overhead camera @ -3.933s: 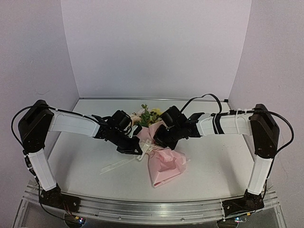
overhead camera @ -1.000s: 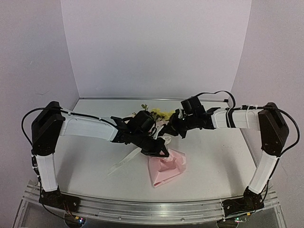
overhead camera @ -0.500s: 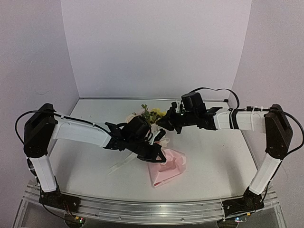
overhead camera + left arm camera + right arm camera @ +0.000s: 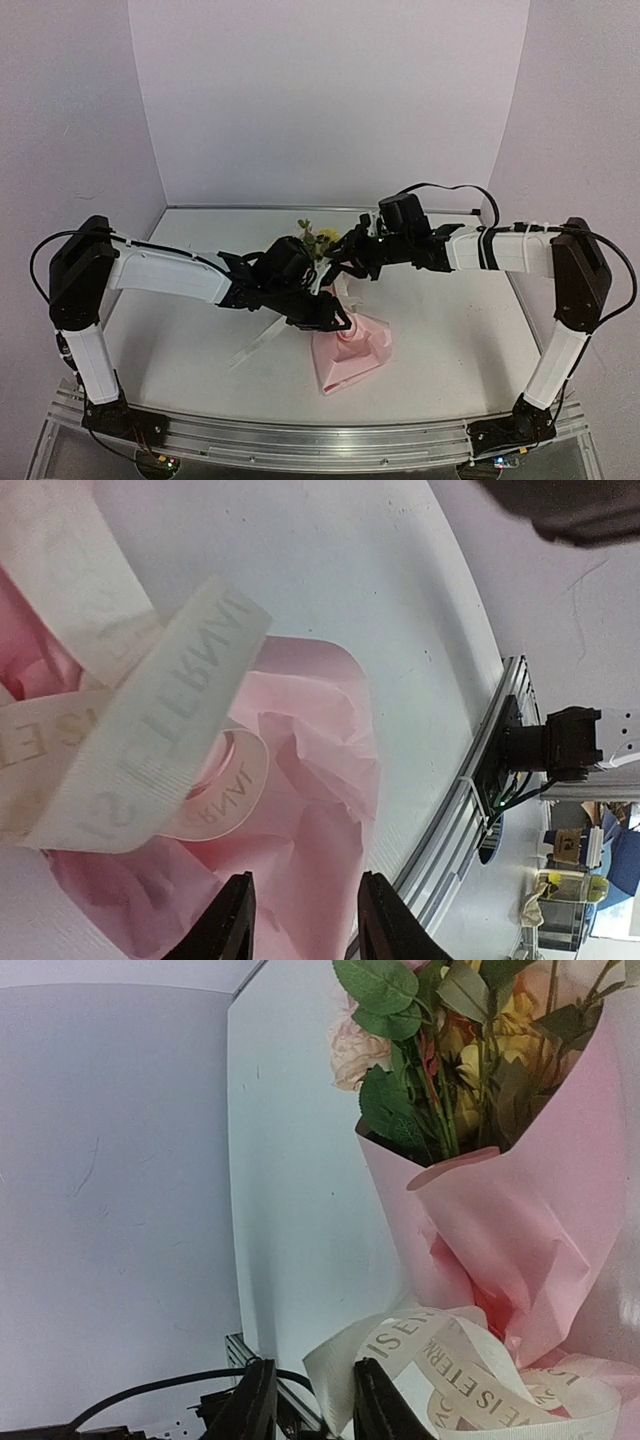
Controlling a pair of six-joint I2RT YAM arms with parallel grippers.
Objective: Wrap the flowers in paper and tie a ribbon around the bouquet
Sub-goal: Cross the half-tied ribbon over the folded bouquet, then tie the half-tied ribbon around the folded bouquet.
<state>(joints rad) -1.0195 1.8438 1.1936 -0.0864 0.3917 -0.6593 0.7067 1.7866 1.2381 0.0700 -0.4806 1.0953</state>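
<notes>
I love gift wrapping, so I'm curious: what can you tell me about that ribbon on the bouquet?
The ribbon is a flat cream band, woven-looking, with pale gold capitals printed along it. It loops loosely around the pinched middle of the pink paper, its bands crossing and curling instead of lying tight. One tail trails onto the white table, toward the left arm's side.

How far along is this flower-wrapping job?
Done: the pink tissue paper cone encloses the artificial pink and yellow flowers. In hand: the cream lettered ribbon loops loosely round its pinched waist; left pincer and right pincer both stand open, gripping nothing. Remaining: probably tightening the ribbon; a finished knot isn't visible.
</notes>
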